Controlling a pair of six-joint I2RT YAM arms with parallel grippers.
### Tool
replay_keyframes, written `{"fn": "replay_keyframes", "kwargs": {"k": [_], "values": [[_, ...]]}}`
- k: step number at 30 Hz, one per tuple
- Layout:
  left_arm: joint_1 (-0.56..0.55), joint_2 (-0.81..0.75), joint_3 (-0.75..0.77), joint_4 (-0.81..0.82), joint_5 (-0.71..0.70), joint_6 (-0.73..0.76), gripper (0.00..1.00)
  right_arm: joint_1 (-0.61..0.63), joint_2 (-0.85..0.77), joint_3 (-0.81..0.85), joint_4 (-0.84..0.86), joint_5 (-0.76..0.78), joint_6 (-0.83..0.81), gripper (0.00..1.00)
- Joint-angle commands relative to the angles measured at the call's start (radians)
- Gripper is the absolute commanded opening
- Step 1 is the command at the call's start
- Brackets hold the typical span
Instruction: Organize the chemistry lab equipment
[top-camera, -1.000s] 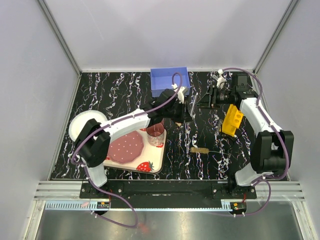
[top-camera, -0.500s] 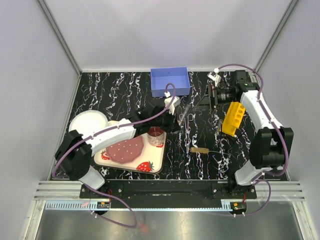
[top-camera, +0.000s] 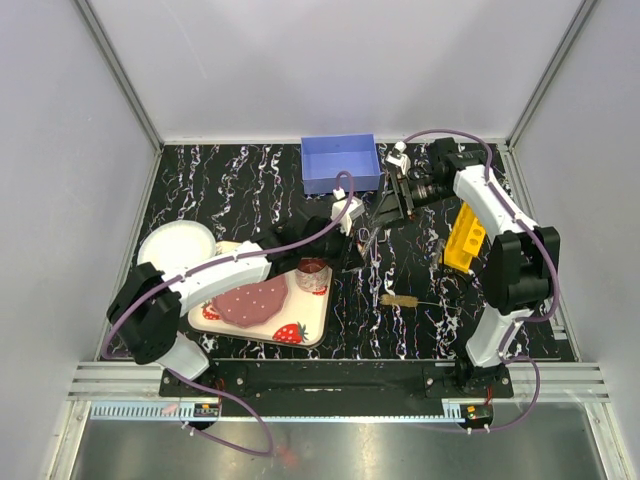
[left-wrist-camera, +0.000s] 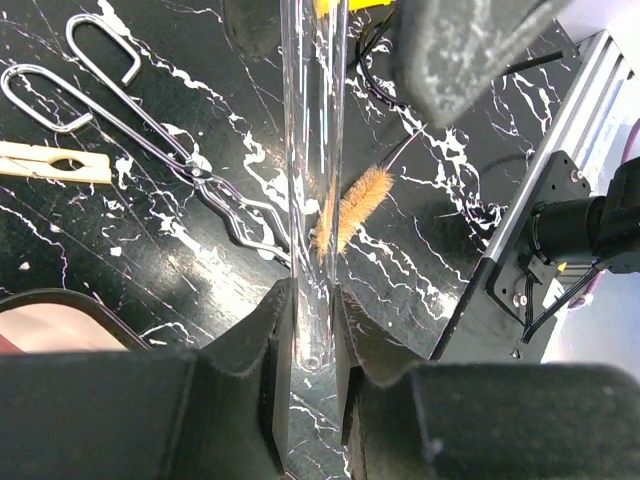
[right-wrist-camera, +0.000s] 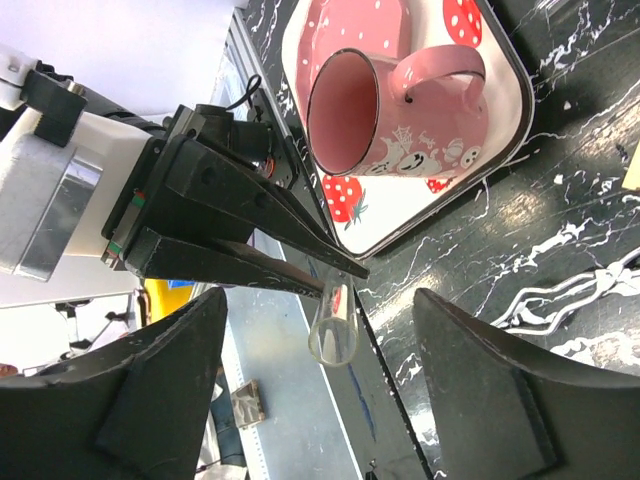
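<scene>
My left gripper was pinched narrow on a clear glass test tube. It held the tube near the closed, rounded end, and the rest ran out ahead of the fingers above the black marbled table. My right gripper stood wide open with nothing in its hold. The tube's open mouth hung between its two fingers and touched neither. On the table under the tube lay the metal scissor-like forceps, with the tan wooden clamp just beside their loop handles. The tan wire bristle brush lay a little further along. The long yellow holed rack sat at the table's right side, near my right arm. A pink enamel cup rested on the strawberry-print tray.
</scene>
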Motion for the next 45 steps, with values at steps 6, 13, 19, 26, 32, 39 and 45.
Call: {"fn": "replay_keyframes", "kwargs": {"k": [6,13,19,26,32,39,45], "values": [[-0.006,-0.043,-0.010,0.073,0.024,0.025,0.09,0.028,0.009,0.032,-0.042,-0.040,0.020,0.66],[-0.008,-0.037,-0.009,0.072,0.021,0.023,0.09,0.028,0.006,0.025,-0.031,-0.042,0.031,0.50],[-0.008,-0.039,-0.007,0.073,0.012,0.020,0.10,0.031,-0.009,0.012,-0.013,-0.002,0.029,0.30],[-0.008,-0.065,-0.015,0.066,-0.017,0.002,0.38,0.031,-0.052,-0.006,0.024,0.049,0.029,0.23],[0.012,-0.174,-0.053,0.047,-0.068,-0.006,0.73,0.028,-0.132,-0.018,0.050,0.145,0.022,0.23],[0.092,-0.397,-0.087,-0.074,-0.167,0.060,0.99,-0.074,-0.268,-0.049,0.066,0.224,0.023,0.23],[0.195,-0.540,-0.110,-0.221,-0.223,0.152,0.99,-0.264,-0.374,-0.031,0.078,0.316,0.032,0.23]]}}
